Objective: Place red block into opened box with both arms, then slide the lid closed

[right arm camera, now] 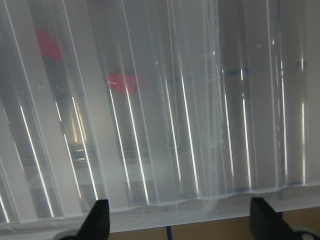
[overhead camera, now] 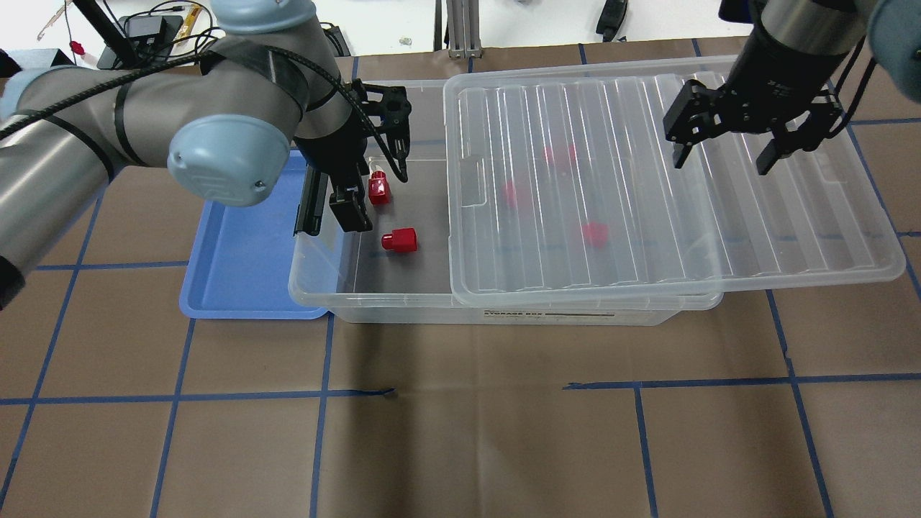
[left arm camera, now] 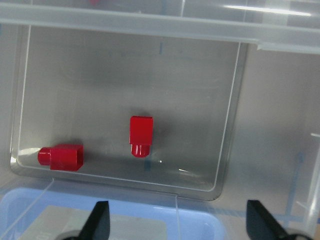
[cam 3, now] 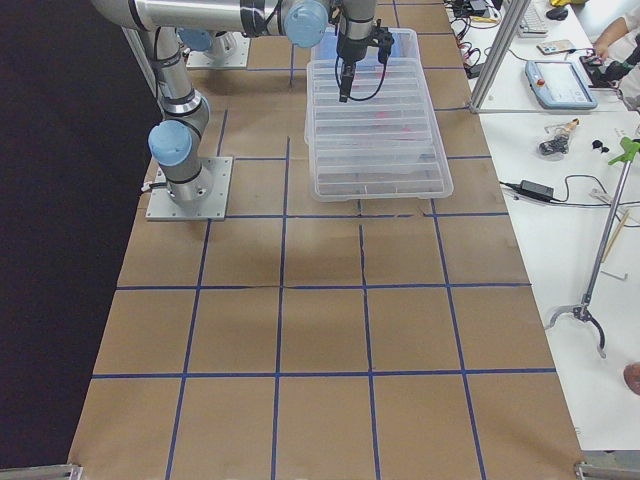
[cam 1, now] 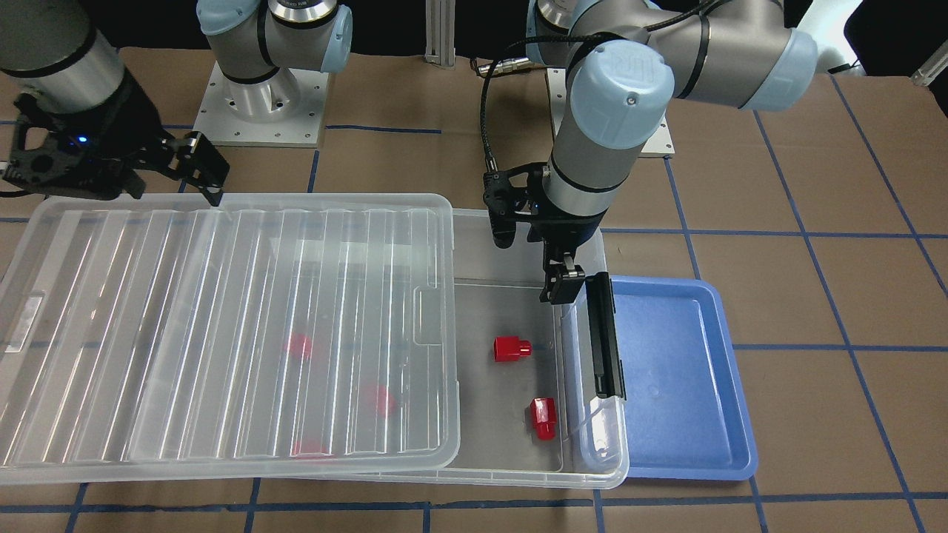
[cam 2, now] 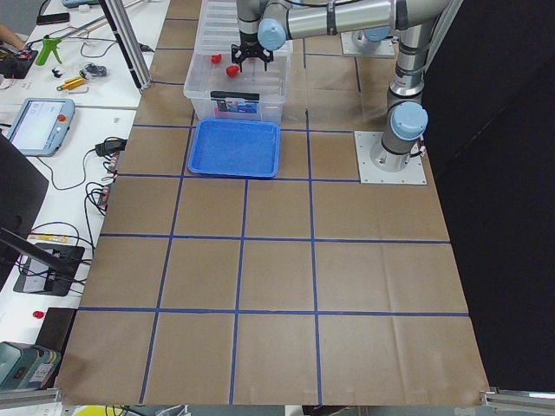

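Note:
The clear box [overhead camera: 388,306] lies across the table, and the ribbed lid [overhead camera: 647,180] covers most of it, overhanging its right end. In the uncovered left end two red blocks [overhead camera: 379,188] [overhead camera: 400,239] lie on the floor, also seen in the left wrist view [left arm camera: 141,135] [left arm camera: 61,156]. Three more red shapes [overhead camera: 514,193] show blurred under the lid. My left gripper [overhead camera: 374,183] hangs open above the uncovered end, holding nothing [left arm camera: 180,227]. My right gripper [overhead camera: 722,158] hovers open over the lid's right part, its fingertips [right arm camera: 100,220] spread and clear of the ribs.
A blue tray [overhead camera: 245,266] sits against the box's left end, beside the black latch bar [overhead camera: 309,201]. Brown paper with blue tape lines covers the table [overhead camera: 460,432]. The arm bases [cam 1: 259,96] stand behind the box. Benches with tools flank the table in the side views.

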Controlling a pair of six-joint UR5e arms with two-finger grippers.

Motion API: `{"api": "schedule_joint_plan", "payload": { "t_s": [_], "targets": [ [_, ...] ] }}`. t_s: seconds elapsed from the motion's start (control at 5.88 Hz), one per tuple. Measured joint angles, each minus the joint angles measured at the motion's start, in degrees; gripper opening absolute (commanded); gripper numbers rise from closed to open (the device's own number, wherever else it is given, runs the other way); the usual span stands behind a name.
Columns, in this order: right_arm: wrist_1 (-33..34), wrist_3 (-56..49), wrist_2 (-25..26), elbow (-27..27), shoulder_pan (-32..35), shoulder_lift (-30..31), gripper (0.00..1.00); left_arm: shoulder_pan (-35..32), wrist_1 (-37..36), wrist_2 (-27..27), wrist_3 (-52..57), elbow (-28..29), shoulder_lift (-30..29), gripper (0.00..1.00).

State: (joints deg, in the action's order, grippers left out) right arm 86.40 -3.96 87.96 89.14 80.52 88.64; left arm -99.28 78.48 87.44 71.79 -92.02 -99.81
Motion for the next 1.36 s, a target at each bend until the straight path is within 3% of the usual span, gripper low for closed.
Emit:
{"api": "schedule_joint_plan", "payload": {
  "t_s": [0.34, 0.68, 1.02, 1.36],
  "targets": [
    [0.3, -16.7, 0.8, 0.1, -12.4, -2.3, 1.0, 0.0, 5.8, 0.9, -15.4, 5.0, 2.6, 0.98],
    [7.1, -29.5, 4.2, 0.1, -23.9, -8.2, 1.0, 1.0, 6.2, 3.1, -40.2, 4.7, 4.4, 0.98],
    [12.5, -33.9, 5.2, 0.1, -28.5, -13.4, 1.0, 3.8, 7.2, 3.7, -57.3, 4.3, 6.1, 0.98],
    [14.8, -31.8, 5.4, 0.2, -29.0, -16.0, 1.0, 7.2, 11.7, 3.8, -67.4, 4.3, 8.1, 0.98]
  ]
}}
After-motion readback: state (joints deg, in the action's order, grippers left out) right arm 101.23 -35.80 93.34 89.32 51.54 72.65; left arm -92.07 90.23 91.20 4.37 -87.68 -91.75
